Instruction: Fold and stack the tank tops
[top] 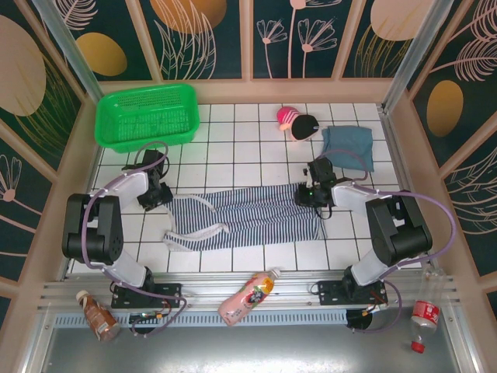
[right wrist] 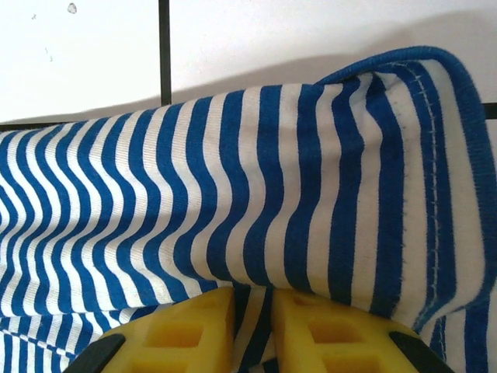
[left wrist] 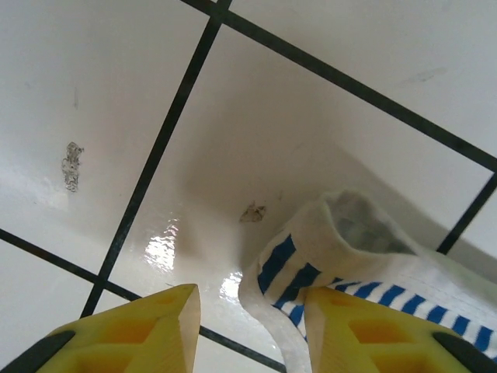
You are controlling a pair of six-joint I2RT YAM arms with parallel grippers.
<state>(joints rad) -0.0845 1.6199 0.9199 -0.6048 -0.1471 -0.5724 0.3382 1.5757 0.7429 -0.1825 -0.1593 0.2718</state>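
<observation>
The right gripper (right wrist: 252,330) is clenched on a pinch of the striped tank top (right wrist: 233,194). Its yellow fingers nearly meet, with cloth drawn down between them close to the stitched hem (right wrist: 446,194). The left gripper (left wrist: 252,326) is closing: the jaws stand apart, and the white-bound strap (left wrist: 342,233) rests against the inner face of one finger only. In the top view the striped tank top (top: 248,217) lies stretched lengthwise on the tiled table (top: 233,124), spanning from the left gripper (top: 155,194) to the right gripper (top: 308,194). The blue-grey tank top (top: 348,148) lies folded beyond the right gripper, apart from the striped one. Treat the garment as light, thin and limp. It will not hold a shape, it will sag between two grip points, and the knit is likely to stretch if pulled. The glossy tile should let it slide readily. Suitable grip points are the bound edges, namely the strap loop and the hem corners, where the stitching gives the jaws something firmer to bite. It cannot be determined how many layers the right gripper holds. The arm covers that end of the garment in the top view. The left wrist view cuts off most of the strap, and it is unclear whether any of it lies beneath the finger.
</observation>
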